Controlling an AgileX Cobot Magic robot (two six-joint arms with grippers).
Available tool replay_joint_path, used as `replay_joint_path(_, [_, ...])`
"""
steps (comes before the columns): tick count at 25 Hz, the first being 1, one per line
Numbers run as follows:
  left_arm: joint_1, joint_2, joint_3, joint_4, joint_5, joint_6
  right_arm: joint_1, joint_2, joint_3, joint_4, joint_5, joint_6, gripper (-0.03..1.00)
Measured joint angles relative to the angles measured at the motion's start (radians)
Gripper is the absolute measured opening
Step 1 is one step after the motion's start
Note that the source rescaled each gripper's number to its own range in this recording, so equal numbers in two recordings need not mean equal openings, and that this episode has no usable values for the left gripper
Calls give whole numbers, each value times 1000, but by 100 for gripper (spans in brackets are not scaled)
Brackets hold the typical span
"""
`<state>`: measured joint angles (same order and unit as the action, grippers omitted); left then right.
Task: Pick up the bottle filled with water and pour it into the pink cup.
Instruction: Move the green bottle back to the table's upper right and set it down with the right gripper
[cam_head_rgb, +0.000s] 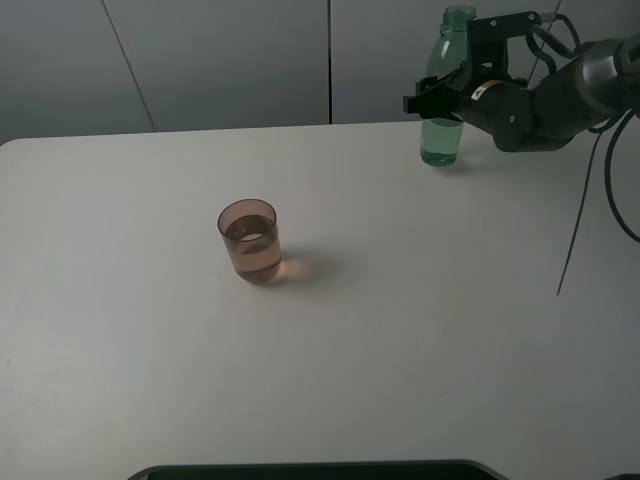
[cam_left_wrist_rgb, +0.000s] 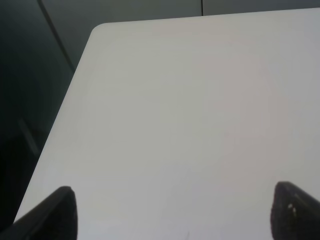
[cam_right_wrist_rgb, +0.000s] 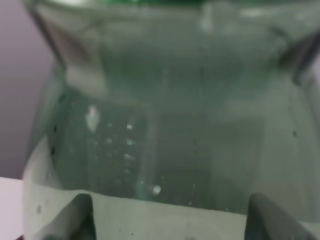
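The green-tinted bottle (cam_head_rgb: 441, 142) stands upright at the far right of the white table (cam_head_rgb: 400, 330), its mouth uncapped and a little water in its base. My right gripper (cam_head_rgb: 440, 100) is shut on its middle, one finger on each side. In the right wrist view the bottle (cam_right_wrist_rgb: 170, 125) fills the picture between the dark fingertips (cam_right_wrist_rgb: 82, 220). The pink cup (cam_head_rgb: 249, 240) stands left of centre, well apart from the bottle, with liquid roughly halfway up. My left gripper (cam_left_wrist_rgb: 172, 215) is open over bare table near the left corner, holding nothing.
A grey wall runs behind the table's far edge. A black cable (cam_head_rgb: 580, 230) hangs from the right arm down over the table's right side. A dark flat object (cam_head_rgb: 310, 470) lies along the front edge. The table's left edge (cam_left_wrist_rgb: 65, 115) drops into darkness.
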<state>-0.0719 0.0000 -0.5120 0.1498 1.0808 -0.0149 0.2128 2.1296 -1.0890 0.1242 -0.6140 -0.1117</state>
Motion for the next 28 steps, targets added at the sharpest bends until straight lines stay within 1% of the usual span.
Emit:
replay_joint_path(3, [0, 0, 0, 0, 0, 0, -24, 0, -2, 13, -9, 0, 0])
replay_joint_path(7, [0, 0, 0, 0, 0, 0, -32, 36, -4, 29, -29, -2, 0])
replay_joint_path(10, [0, 0, 0, 0, 0, 0, -32, 61, -10, 70, -57, -2, 0])
replay_joint_path(13, [0, 0, 0, 0, 0, 0, -32, 64, -12, 77, -64, -2, 0])
replay_joint_path(18, [0, -2, 0, 0, 0, 0, -32, 64, -12, 77, -60, -44, 1])
replay_joint_path(19, [0, -2, 0, 0, 0, 0, -32, 64, -12, 77, -58, -51, 25])
replay_joint_path(20, [0, -2, 0, 0, 0, 0, -32, 64, -12, 77, -51, -56, 61])
replay_joint_path(21, [0, 0, 0, 0, 0, 0, -32, 66, -12, 79, -44, -61, 83])
replay_joint_path(22, [0, 0, 0, 0, 0, 0, -32, 66, -12, 78, -39, -61, 93])
replay_joint_path(24, [0, -2, 0, 0, 0, 0, -32, 66, -12, 93, -34, -65, 99])
replay_joint_path(28, [0, 0, 0, 0, 0, -6, -32, 66, -12, 123, -31, -65, 99])
